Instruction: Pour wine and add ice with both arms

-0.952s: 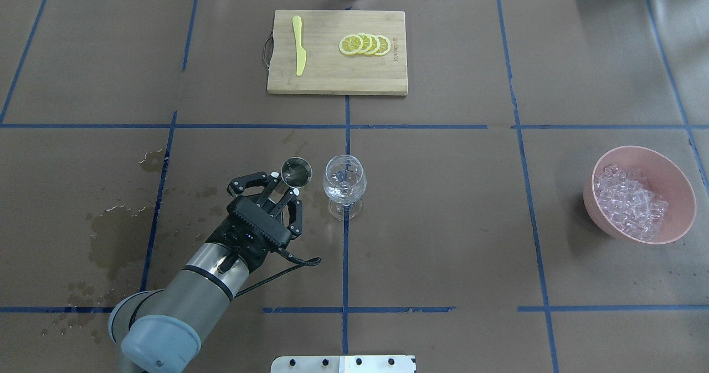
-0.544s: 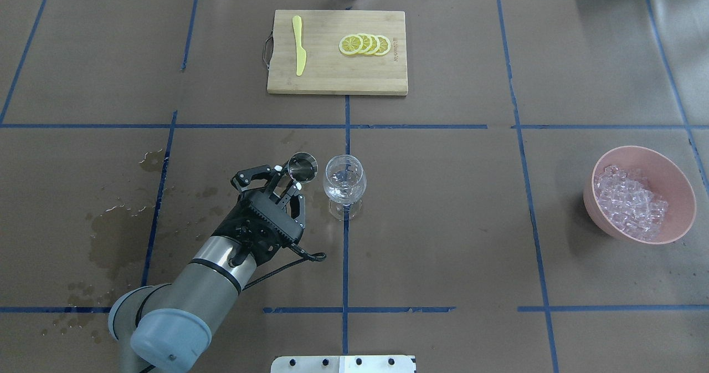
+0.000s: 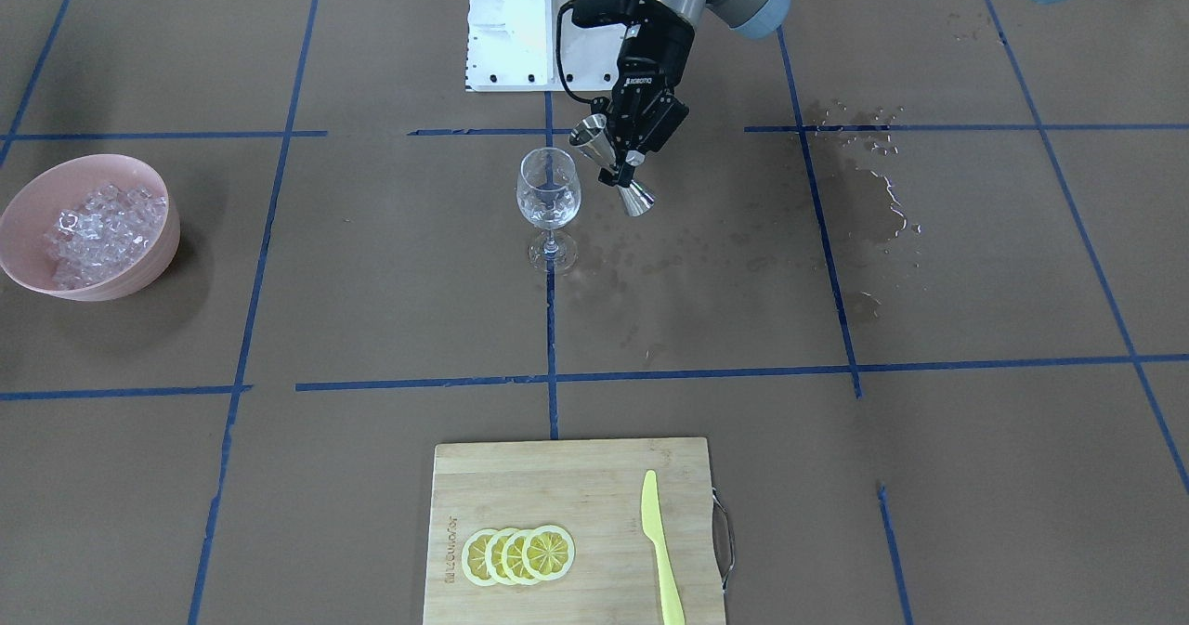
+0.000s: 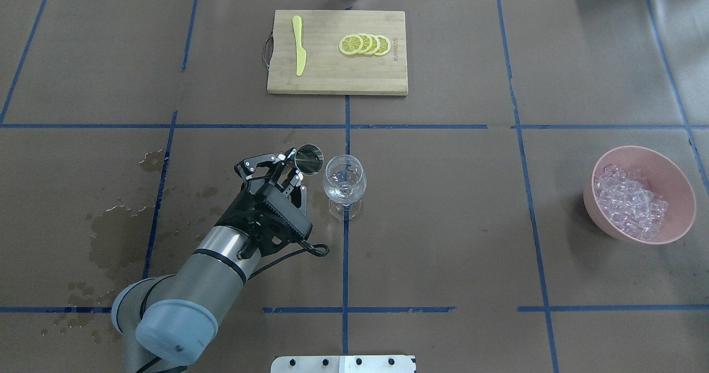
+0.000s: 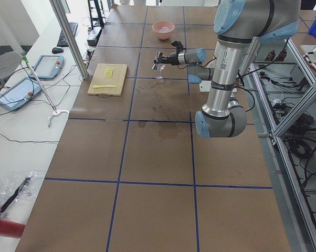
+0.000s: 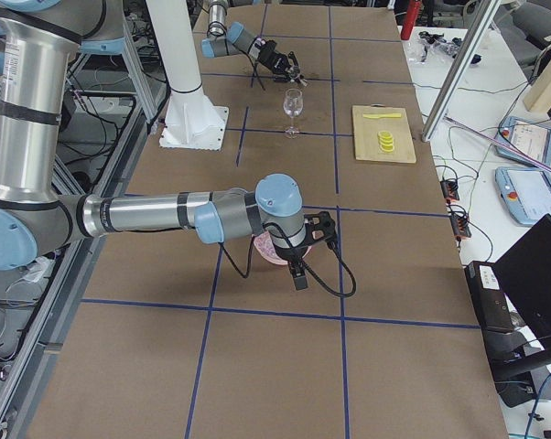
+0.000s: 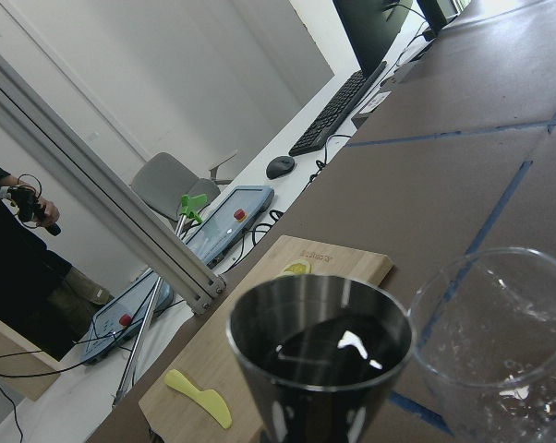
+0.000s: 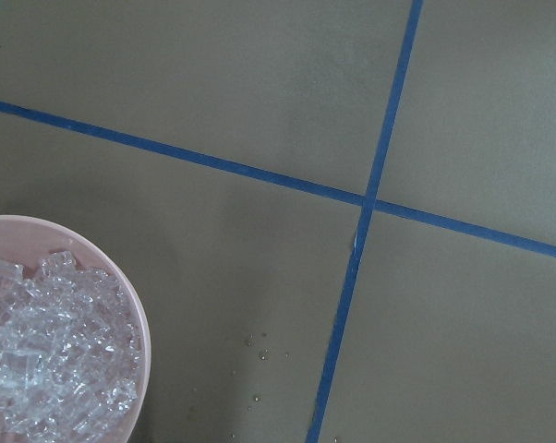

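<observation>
Got the left gripper clamped on the narrow waist of a metal jigger, fingers pinching it from both sides. Holding it up off the table, tilted, with the open mouth leaning toward the wine glass and sitting just beside the rim, a touch higher. Checked the left wrist view: wine down in the jigger's upper cup, dark against the metal, with a bright glint on top. Glass standing upright on a blue tape line near the middle of the brown paper.

Ice heaped in a pink bowl way over on the robot's right side, well apart from the glass. Right gripper hanging over that bowl, only visible from the side camera, spread wide open. Just the bowl's edge, some cubes and a tape crossing in its wrist view.

Over on the far side: a bamboo cutting board with four overlapping lemon slices and a yellow knife lying flat on it. Splash stains on the paper out to the left arm's side.
</observation>
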Motion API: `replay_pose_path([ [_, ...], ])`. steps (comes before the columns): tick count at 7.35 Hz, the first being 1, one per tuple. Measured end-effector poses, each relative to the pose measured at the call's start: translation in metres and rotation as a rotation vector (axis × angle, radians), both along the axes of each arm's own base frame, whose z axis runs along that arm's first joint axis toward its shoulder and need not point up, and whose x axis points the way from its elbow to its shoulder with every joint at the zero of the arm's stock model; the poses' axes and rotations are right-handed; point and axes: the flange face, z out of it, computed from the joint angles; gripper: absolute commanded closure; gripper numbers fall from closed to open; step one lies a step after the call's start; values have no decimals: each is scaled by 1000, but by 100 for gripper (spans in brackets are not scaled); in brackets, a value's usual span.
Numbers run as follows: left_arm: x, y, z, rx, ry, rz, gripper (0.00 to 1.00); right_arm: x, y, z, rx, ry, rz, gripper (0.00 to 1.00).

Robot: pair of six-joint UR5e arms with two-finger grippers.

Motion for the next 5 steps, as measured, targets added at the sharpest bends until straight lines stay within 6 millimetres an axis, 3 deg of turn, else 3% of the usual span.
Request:
replay_pose_path([
  [5, -2, -18, -12, 43, -157, -49, 100, 0, 5, 6, -15, 0, 0, 0],
])
